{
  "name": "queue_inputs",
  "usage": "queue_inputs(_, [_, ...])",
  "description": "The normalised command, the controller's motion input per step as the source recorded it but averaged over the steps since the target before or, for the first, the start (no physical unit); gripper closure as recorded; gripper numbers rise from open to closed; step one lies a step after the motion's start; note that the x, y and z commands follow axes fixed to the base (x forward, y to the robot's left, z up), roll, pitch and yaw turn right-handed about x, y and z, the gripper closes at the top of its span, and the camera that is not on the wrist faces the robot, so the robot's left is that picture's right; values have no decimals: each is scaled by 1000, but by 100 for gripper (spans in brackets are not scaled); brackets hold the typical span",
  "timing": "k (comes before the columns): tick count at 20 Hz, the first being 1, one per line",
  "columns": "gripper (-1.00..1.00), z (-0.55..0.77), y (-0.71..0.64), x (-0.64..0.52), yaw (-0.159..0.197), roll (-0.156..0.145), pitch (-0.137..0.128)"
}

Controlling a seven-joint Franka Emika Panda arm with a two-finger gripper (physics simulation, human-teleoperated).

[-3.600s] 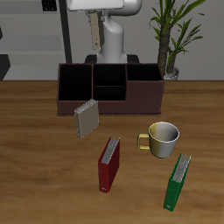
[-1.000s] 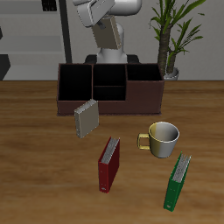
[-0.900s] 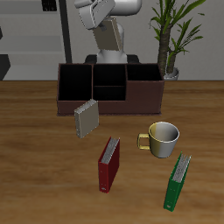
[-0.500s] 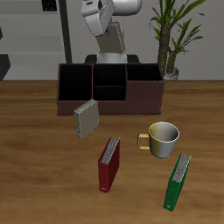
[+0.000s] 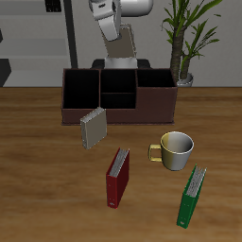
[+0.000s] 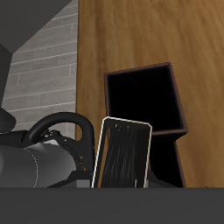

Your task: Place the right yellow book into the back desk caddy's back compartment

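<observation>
One dull yellowish-grey book (image 5: 93,129) leans on the table just in front of the dark brown desk caddy (image 5: 76,115). A second book like it shows in the exterior view, held by my gripper. The caddy's narrow middle section has a small rear cell (image 5: 118,80), dark and empty as far as I can see. My gripper (image 5: 106,23) is high up behind the caddy, far from the book on the table; its fingers are too small to read. The wrist view shows a dark, curved robot part, a dark open box (image 6: 144,96) and a thin dark slab with pale edges (image 6: 122,153) that I cannot identify.
A red book (image 5: 117,178) and a green book (image 5: 193,197) lie near the table's front edge. A yellow mug (image 5: 176,151) stands between them and the caddy. A potted plant (image 5: 184,43) stands at the back beside the caddy. The robot's dark base (image 6: 48,153) shows in the wrist view.
The arm's hand has swung and tilted at the back, high above the caddy. The books on the table, mug and caddy have not moved.
</observation>
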Motion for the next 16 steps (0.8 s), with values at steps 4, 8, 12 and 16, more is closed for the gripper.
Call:
queue_inputs(4, [100, -1, -83, 77, 165, -30, -19])
queue_inputs(8, [100, -9, -60, 49, 73, -23, -2])
queue_inputs(12, [100, 19, -42, 24, 54, -24, -18])
queue_inputs(16, [100, -50, -28, 54, 86, -16, -3])
